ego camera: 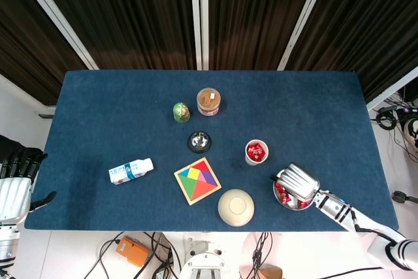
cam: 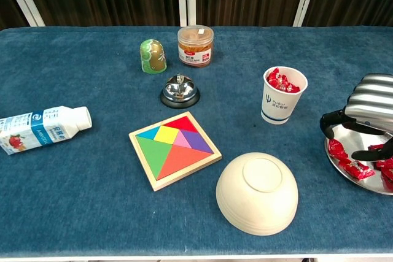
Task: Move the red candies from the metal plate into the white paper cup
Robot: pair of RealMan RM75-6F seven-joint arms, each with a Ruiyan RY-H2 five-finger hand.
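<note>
Several red candies [cam: 355,169] lie on the metal plate [cam: 344,170] at the right front of the blue bench [ego camera: 130,96], and more fill the white paper cup [cam: 280,104] that stands upright just behind and to the left of the plate. The right hand [cam: 363,119] hangs low over the plate's left part, silver back upward and dark fingers [cam: 332,121] curled downward toward the candies; the chest view shows a gap under the fingers, but whether a fingertip touches or pinches a candy cannot be told from either view. In the head view the same right hand [ego camera: 299,183] covers much of the plate, with its arm running off toward the lower right corner.

The left hand [ego camera: 14,187] sits off the bench beyond its left front edge, dark fingers spread and holding nothing.

Elsewhere on the bench: an upturned cream bowl [cam: 257,192] near the front edge, left of the plate; a colourful tangram puzzle [cam: 175,148] in a wooden frame left of the bowl; a small milk bottle [cam: 42,127] lying on its side toward the left; a call bell [cam: 179,91] behind the puzzle; a green egg-shaped toy [cam: 152,56] and a clear jar [cam: 196,45] side by side further back.
</note>
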